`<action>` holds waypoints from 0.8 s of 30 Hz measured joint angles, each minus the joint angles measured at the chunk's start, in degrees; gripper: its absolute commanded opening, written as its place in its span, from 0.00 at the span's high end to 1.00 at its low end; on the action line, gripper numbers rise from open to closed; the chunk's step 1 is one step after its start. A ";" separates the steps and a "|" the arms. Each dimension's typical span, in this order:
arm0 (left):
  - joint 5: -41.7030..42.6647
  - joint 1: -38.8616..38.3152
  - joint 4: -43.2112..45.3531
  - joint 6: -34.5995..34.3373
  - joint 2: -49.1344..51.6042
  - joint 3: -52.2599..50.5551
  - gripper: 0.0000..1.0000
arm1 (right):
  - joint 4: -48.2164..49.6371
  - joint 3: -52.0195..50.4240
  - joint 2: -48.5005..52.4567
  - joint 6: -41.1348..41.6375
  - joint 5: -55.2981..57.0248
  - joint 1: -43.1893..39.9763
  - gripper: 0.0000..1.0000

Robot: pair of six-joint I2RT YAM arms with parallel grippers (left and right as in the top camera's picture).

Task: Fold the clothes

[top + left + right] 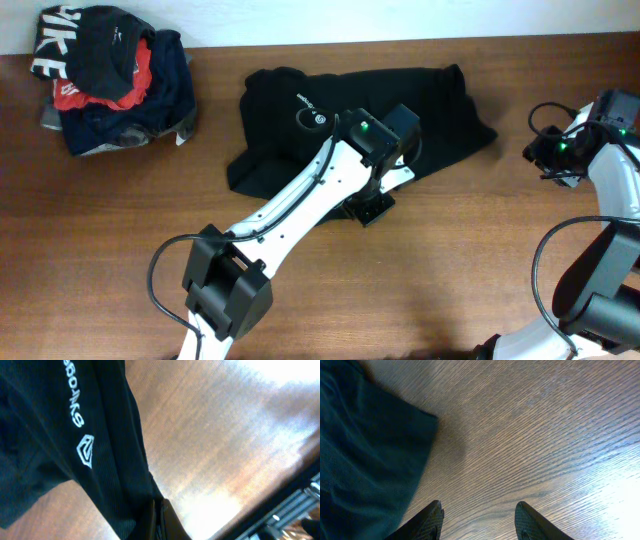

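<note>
Spread right fingers [427,521] beside T-shirt [365,460] edge

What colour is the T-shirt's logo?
White, on black fabric; the logo shows best in the left wrist view.

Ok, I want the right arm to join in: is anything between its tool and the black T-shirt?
Nothing visible: only bare brown wooden table lies between the open right tool and the edge of the soft black short-sleeved T-shirt.
</note>
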 measured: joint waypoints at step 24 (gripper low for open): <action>-4.07 6.91 5.90 -1.09 0.00 -4.33 1.00 | 11.91 0.20 11.47 -1.38 3.54 9.92 0.49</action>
